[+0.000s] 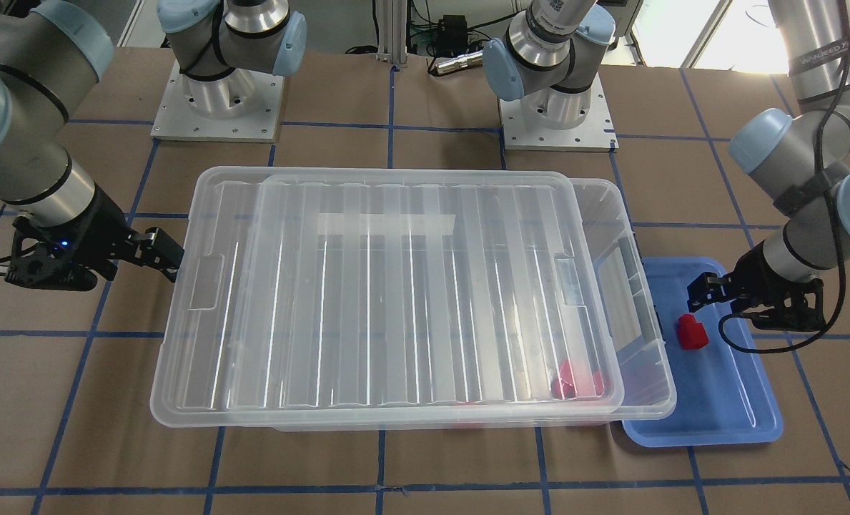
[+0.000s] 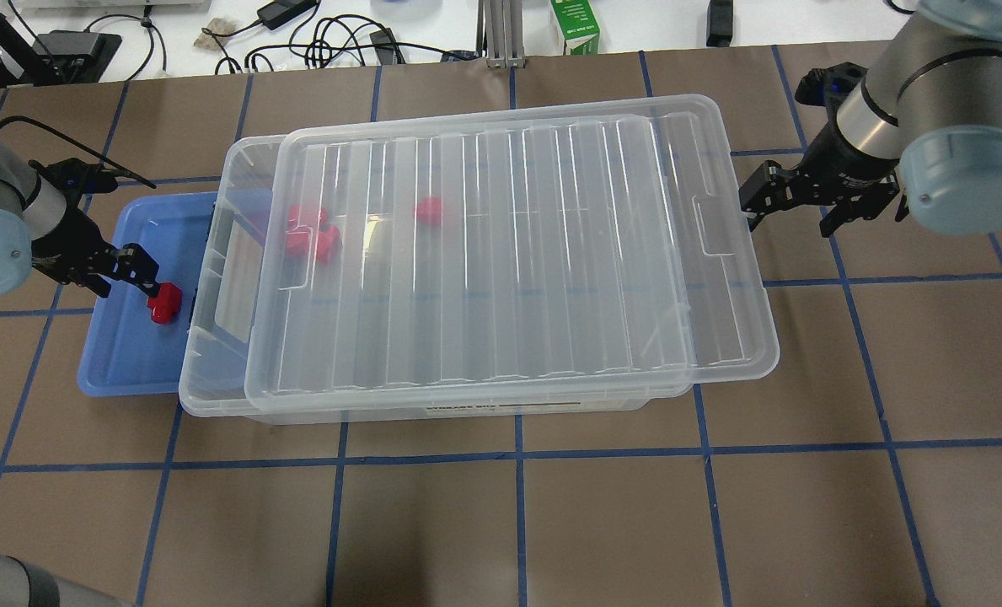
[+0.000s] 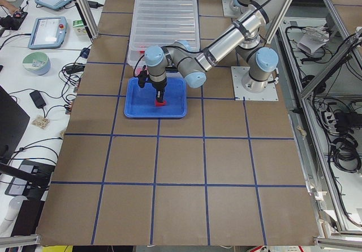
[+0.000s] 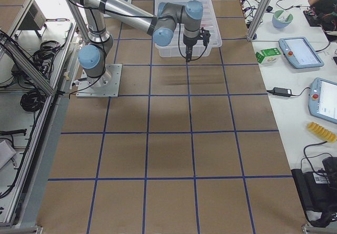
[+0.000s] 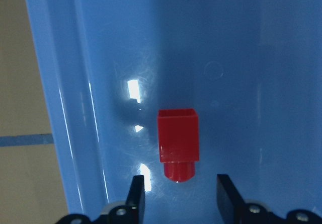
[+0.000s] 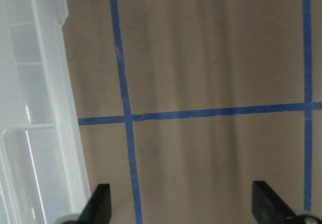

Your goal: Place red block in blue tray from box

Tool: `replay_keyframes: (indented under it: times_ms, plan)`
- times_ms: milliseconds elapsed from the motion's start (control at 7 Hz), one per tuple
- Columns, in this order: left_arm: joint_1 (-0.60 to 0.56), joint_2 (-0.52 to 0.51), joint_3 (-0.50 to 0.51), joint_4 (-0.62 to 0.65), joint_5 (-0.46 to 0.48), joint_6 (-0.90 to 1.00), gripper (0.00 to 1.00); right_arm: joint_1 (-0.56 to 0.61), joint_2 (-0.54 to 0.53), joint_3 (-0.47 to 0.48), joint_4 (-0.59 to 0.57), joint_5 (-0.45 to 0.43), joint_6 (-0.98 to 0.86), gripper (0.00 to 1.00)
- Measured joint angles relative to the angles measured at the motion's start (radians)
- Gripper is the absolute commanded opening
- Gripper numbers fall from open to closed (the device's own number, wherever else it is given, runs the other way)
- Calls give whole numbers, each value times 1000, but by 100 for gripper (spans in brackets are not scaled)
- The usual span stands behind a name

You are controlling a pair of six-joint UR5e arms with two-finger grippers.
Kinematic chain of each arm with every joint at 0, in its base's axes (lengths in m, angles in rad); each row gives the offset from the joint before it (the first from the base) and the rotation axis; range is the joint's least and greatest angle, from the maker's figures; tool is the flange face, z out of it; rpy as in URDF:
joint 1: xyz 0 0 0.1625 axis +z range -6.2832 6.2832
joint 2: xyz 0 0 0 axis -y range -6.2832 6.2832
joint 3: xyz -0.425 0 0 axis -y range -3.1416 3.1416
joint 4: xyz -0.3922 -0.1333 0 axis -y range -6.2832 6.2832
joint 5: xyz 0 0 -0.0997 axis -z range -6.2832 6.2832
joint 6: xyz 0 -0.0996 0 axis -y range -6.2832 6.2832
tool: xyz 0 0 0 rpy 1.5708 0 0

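Observation:
The red block (image 5: 178,146) lies on the floor of the blue tray (image 5: 251,58), also in the front view (image 1: 693,332) and overhead view (image 2: 164,303). My left gripper (image 5: 180,200) is open just above it, a finger on either side of its stub, not touching; it also shows overhead (image 2: 140,271). The blue tray (image 2: 121,354) sits against the end of the box (image 2: 509,253), whose clear lid is slid sideways, leaving a gap at the tray end. My right gripper (image 2: 758,198) is open and empty beside the lid's far end; its wrist view (image 6: 183,209) shows bare table.
Several similar red pieces (image 2: 311,232) lie grouped inside the box near the tray end, and one more (image 2: 428,211) lies apart. Both arm bases (image 1: 217,107) stand behind the box. Brown table with blue tape lines surrounds everything.

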State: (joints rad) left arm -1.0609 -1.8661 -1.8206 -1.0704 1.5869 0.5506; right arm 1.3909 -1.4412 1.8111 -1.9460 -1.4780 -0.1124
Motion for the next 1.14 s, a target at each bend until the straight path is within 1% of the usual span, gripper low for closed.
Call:
replay_keyframes:
  times_ms: [143, 286, 429, 571, 714, 857, 1143]
  plan:
    - [-6, 36, 43, -85, 0, -9, 100, 47, 2, 0, -17, -5, 23, 100]
    - [-27, 75, 105, -198, 0, -36, 100, 73, 4, 0, -25, -8, 31, 100]
    - [-75, 114, 170, -306, 0, -99, 100, 84, 6, -5, -27, -10, 32, 100]
    - [-144, 153, 212, -379, 1, -176, 100, 87, 4, -21, -26, -13, 29, 100]
    - [-211, 189, 230, -417, 2, -248, 100, 89, -4, -58, -9, -30, 28, 100]
    - [-280, 221, 235, -435, 4, -331, 100, 92, -22, -125, 55, -60, 32, 100]
    - [-441, 264, 232, -446, 29, -478, 100, 115, -51, -273, 249, -86, 44, 100]
